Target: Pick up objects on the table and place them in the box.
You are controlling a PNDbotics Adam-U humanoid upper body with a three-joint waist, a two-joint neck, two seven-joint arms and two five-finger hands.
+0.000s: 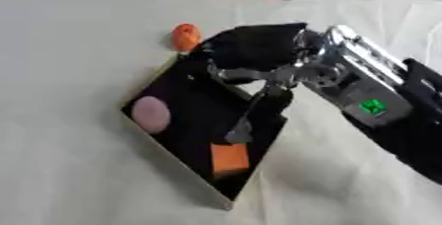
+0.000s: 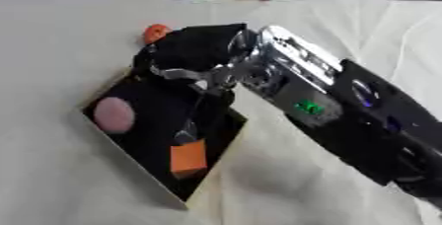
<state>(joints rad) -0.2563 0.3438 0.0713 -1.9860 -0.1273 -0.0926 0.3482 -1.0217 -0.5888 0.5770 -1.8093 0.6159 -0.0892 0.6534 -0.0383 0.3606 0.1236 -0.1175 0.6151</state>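
Cloth, pale and cream, covers the table (image 1: 69,46) all across my view. Toward the left sits the box (image 1: 177,167), a shallow tray with a black inside and light walls, turned so one corner points down at me. Inside it, by its left corner, lies a round pink object (image 1: 151,114). Lower down, near the corner closest to me, lies an orange block (image 1: 230,159). Beyond the box's far corner, out on the cloth and just beside the rim, sits a small rounded orange object (image 1: 185,36).

Further right, my right hand (image 1: 255,51) reaches in from the right edge on its silver and black arm and hangs over the far part of the box. One dark finger (image 1: 259,110) points down into the box, its tip just above the orange block; whether it touches I cannot tell. Whether the rest of my fingers are curled or straight I cannot tell either. The orange object lies just left of my hand.
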